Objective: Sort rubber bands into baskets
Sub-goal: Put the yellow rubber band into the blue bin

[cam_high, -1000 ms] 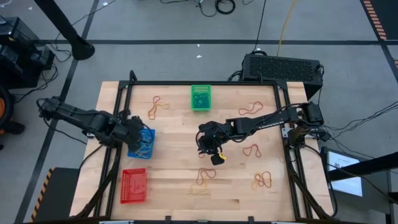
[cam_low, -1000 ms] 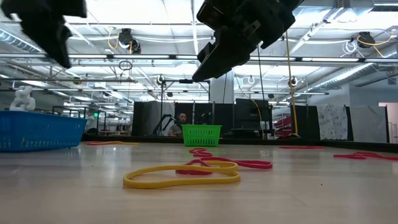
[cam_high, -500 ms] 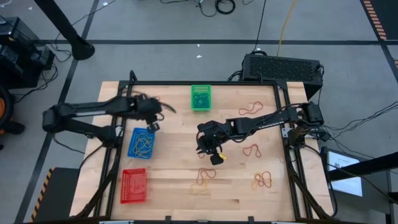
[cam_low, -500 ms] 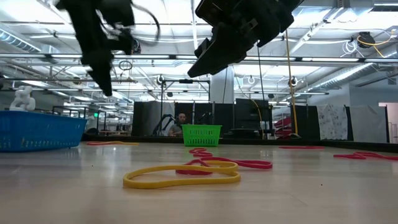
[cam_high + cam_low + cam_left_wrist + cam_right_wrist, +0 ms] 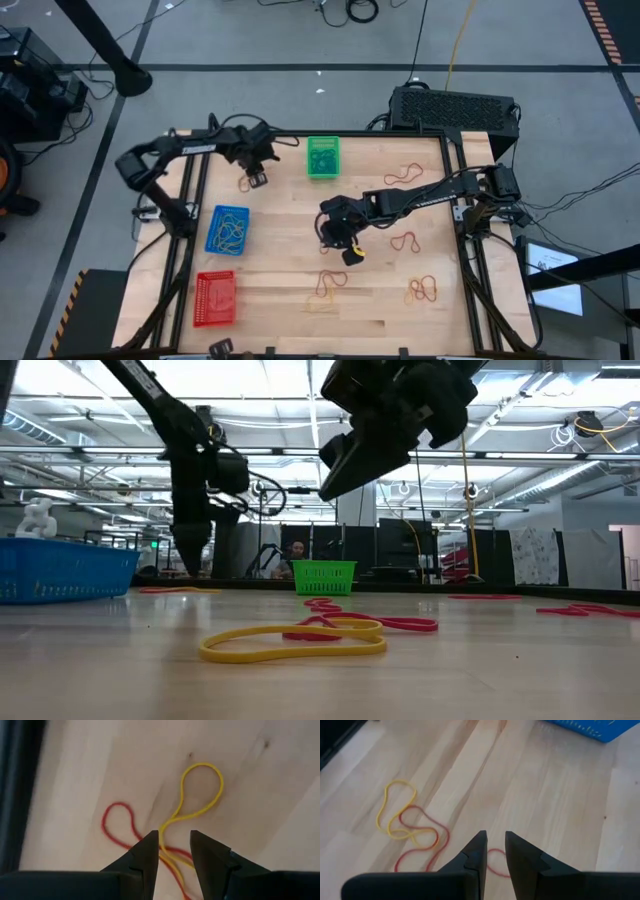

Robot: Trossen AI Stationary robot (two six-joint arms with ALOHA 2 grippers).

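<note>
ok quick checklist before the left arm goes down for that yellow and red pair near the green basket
1. Left gripper open: ok, a gap shows between its fingers.
2. Left gripper over the target: ok, the yellow band and red band lie right ahead of it.
3. One band singled out: not ok, the two overlap between the fingers.
4. Left gripper empty: ok.
5. Right gripper out of the way: ok, mid-table, apart.
6. Blue basket reachable: ok.

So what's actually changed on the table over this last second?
The left gripper swung from over the blue basket to the table's far side, and now hangs open above a tangled red and yellow rubber band pair. The right gripper stayed mid-table, holding nothing. Baskets and loose bands look unmoved.
</note>
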